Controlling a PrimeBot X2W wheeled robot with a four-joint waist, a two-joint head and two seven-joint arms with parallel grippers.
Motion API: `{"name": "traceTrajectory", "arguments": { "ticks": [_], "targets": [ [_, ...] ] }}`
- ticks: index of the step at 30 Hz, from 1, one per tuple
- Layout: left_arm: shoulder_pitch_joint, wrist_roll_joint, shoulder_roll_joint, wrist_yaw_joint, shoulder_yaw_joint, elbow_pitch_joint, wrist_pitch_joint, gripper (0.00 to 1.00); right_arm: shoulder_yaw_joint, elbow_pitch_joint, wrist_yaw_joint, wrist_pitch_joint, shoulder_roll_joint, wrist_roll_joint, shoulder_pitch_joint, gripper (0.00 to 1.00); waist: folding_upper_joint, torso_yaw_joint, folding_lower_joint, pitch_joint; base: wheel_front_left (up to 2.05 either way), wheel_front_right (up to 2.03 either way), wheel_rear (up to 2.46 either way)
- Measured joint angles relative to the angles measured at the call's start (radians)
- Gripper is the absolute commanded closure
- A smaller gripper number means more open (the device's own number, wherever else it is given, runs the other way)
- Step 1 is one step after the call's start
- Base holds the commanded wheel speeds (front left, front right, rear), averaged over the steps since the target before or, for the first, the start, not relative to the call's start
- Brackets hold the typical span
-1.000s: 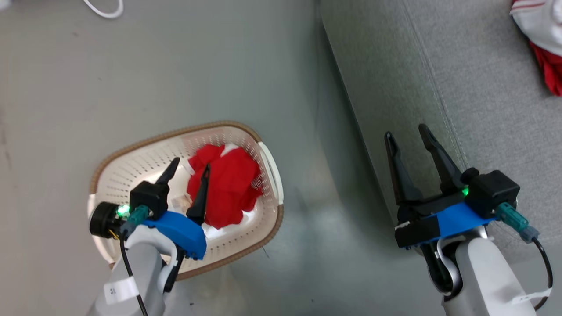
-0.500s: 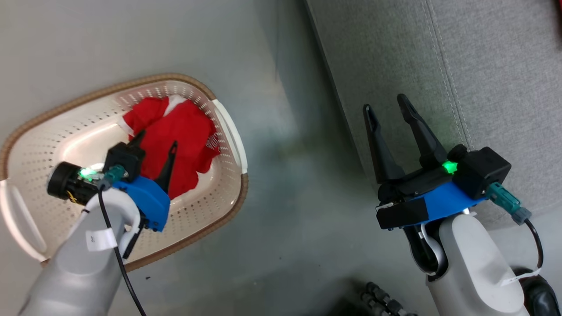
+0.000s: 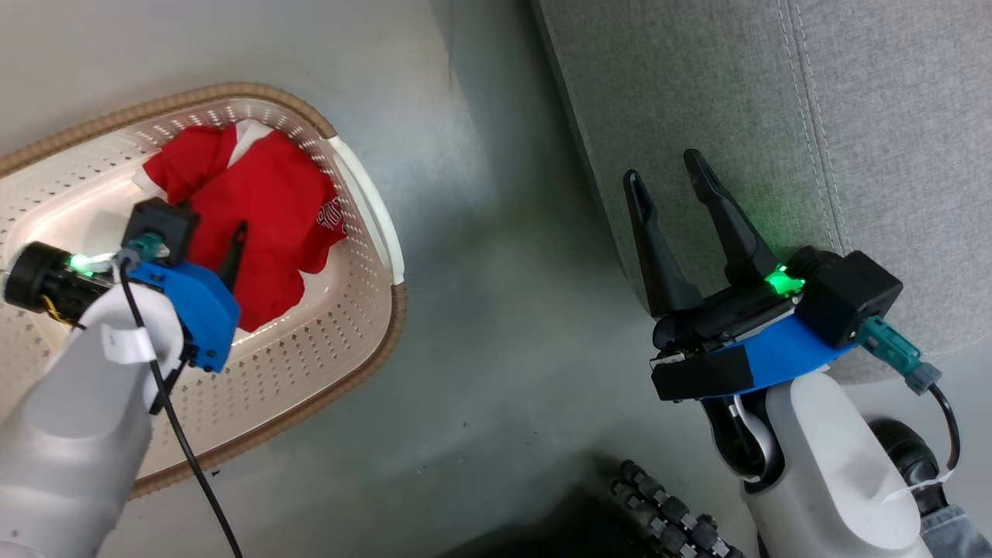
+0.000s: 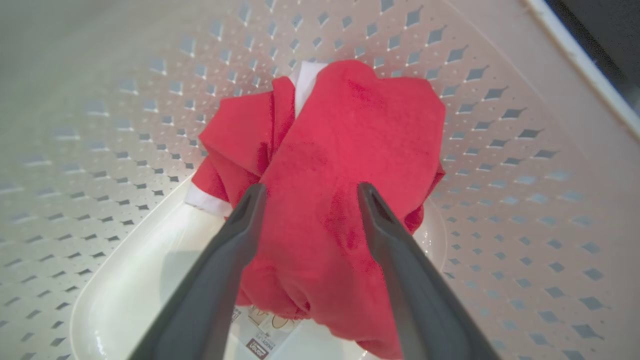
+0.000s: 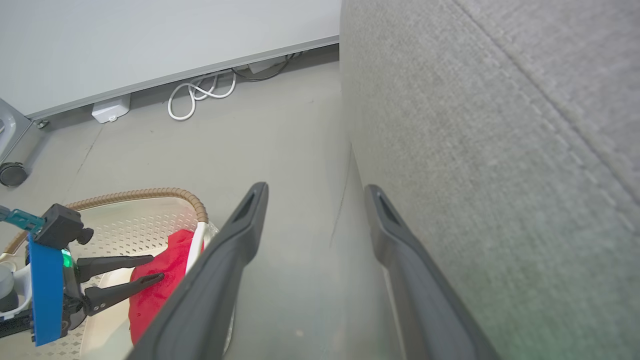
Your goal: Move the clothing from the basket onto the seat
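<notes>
The cream perforated basket (image 3: 364,364) with its brown rim stands on the grey floor at the left. The clothing (image 3: 263,186), crumpled red fabric with white trim, lies in its far end. My left gripper (image 3: 209,222) hangs open inside the basket just above the clothing (image 4: 360,125), fingers astride the red heap; the left gripper (image 4: 311,187) holds nothing. My right gripper (image 3: 662,164) is open and empty at the front edge of the light-grey seat (image 3: 852,116). The right wrist view shows the right gripper (image 5: 315,187), seat (image 5: 500,150), basket (image 5: 140,192) and left gripper (image 5: 155,267).
A printed label (image 4: 260,345) lies on the basket floor under the clothing. A coiled white cable (image 5: 200,95) and a white box (image 5: 111,109) sit by the far wall, a castor (image 5: 11,174) at the left. A black ribbed part (image 3: 666,511) of my base is low centre.
The head camera has moved, shifting the whole picture. My left gripper has sunk deeper into the basket, closer over the red clothing, still open. The right gripper keeps its open pose.
</notes>
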Motion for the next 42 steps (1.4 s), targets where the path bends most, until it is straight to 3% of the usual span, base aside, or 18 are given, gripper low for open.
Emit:
{"name": "traceTrajectory", "arguments": {
  "ticks": [7,25,26,27,28,29,42],
  "targets": [
    [-0.050,-0.030,0.036,0.000,-0.033,0.026,0.025,0.00,0.007,-0.018,0.000,-0.002,0.000,0.008,0.000,0.00,0.0000,-0.015,0.0000,0.031,0.00,0.00,0.00],
    [-0.082,-0.112,-0.001,0.000,-0.133,0.086,0.100,0.00,0.006,-0.030,0.000,-0.002,0.001,0.009,0.010,0.00,0.0000,0.003,-0.0001,0.054,0.00,0.00,0.00],
    [-0.085,-0.112,-0.004,0.000,-0.134,0.094,0.100,0.36,0.006,-0.030,0.000,-0.002,0.001,0.009,0.010,0.00,0.0000,0.003,-0.0001,0.054,0.00,0.00,0.00],
    [-0.088,-0.112,-0.006,0.000,-0.137,0.101,0.098,0.61,0.006,-0.030,0.000,-0.002,0.001,0.009,0.010,0.00,0.0000,0.003,-0.0001,0.053,0.00,0.00,0.00],
    [-0.091,-0.112,-0.009,0.000,-0.138,0.109,0.096,0.94,0.006,-0.030,0.000,-0.002,0.001,0.009,0.010,0.00,0.0000,0.003,-0.0001,0.053,0.00,0.00,0.00],
    [-0.094,-0.111,-0.013,0.000,-0.141,0.117,0.095,1.00,0.006,-0.030,0.000,-0.002,0.001,0.010,0.010,0.00,0.0000,0.003,-0.0001,0.052,0.00,0.00,0.00],
    [-0.119,-0.127,-0.038,0.000,-0.170,0.161,0.075,1.00,0.006,-0.032,0.000,-0.002,0.001,0.009,0.010,0.00,0.0000,0.006,-0.0001,0.053,0.00,0.00,0.00]
  ]
}}
